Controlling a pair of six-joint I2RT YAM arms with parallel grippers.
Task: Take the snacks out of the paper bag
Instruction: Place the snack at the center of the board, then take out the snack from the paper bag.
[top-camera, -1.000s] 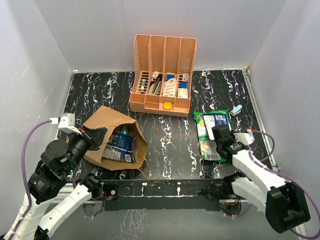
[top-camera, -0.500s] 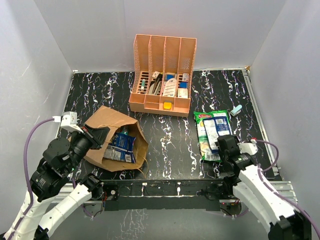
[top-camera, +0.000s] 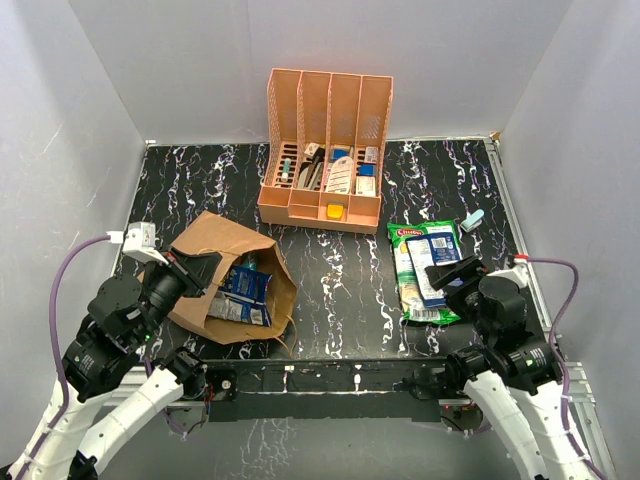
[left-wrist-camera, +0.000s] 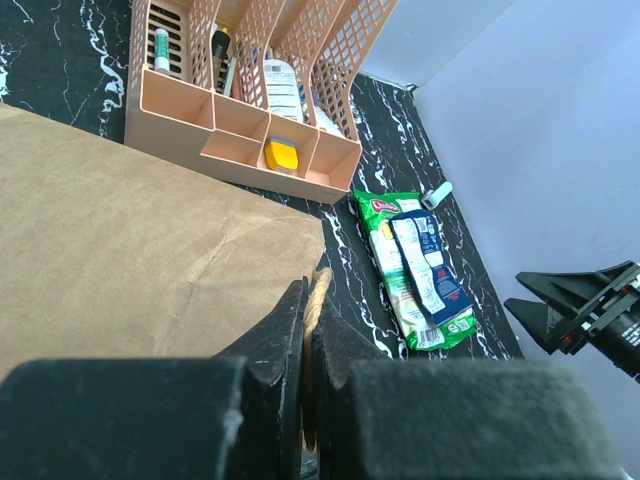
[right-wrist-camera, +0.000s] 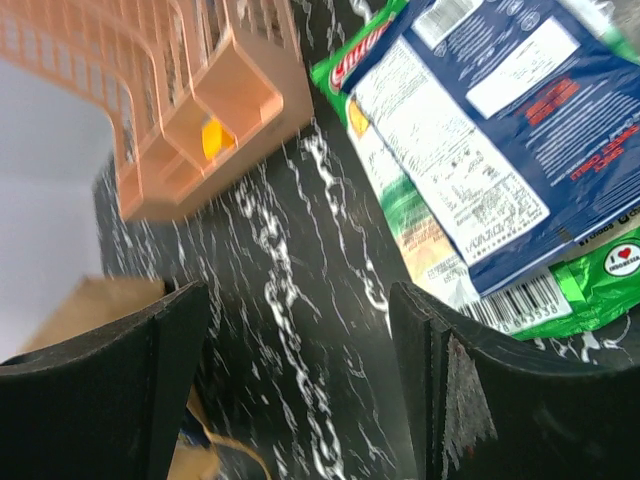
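Left claw (left-wrist-camera: 308, 330): pressed together, pinching the thin twisted cord handle (left-wrist-camera: 317, 295) of the creased brown kraft paper bag (top-camera: 215, 245), at 8 o'clock on the black marbled surface (top-camera: 340, 270). Inside its open mouth, glossy blue snacks (top-camera: 240, 290). Right claw (right-wrist-camera: 300, 390): spread wide, holding nothing, hovering by the 5 o'clock end of a flat glossy green packet (top-camera: 402, 280) with a blue packet (top-camera: 428, 250) lying on it, at 4 o'clock. Orange slotted plastic organiser (top-camera: 325, 150) at 12 o'clock, well apart.
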